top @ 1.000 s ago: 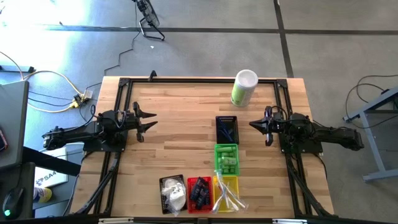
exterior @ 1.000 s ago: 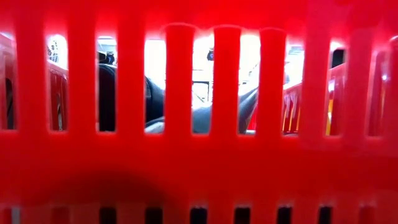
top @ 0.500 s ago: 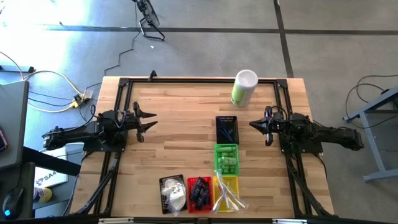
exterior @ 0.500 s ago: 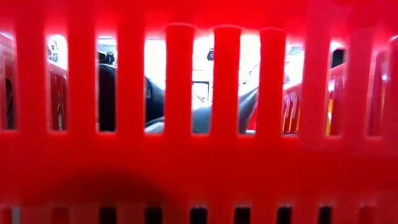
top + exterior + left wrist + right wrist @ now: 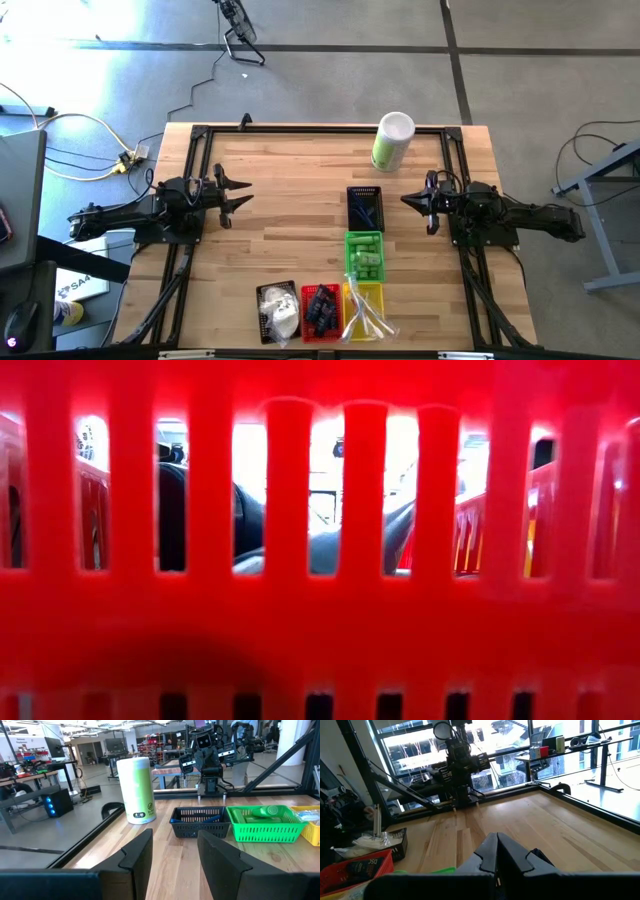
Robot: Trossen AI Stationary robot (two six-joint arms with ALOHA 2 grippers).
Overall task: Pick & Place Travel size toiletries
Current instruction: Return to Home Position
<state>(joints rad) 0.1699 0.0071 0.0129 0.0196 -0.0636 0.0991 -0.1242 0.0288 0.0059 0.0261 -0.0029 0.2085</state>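
Note:
The travel size toiletries lie sorted in small baskets. Dark blue tubes fill a black basket (image 5: 364,207) and a red basket (image 5: 320,312). Green bottles (image 5: 366,258) lie in a green basket (image 5: 265,822). White pouches (image 5: 279,312) sit in another black basket, and clear-wrapped sticks (image 5: 366,315) stick out of a yellow basket. My left gripper (image 5: 235,195) waits open at the table's left, level, touching nothing; its fingers also show in the left wrist view (image 5: 175,855). My right gripper (image 5: 410,200) waits shut at the table's right (image 5: 497,852), just right of the black basket.
A tall green-and-white canister (image 5: 392,141) stands upright at the far edge, right of centre (image 5: 136,790). A black frame (image 5: 300,130) runs around the wooden tabletop. The red basket's slotted wall (image 5: 320,620) fills the low view. Bare wood lies between the arms and at the centre left.

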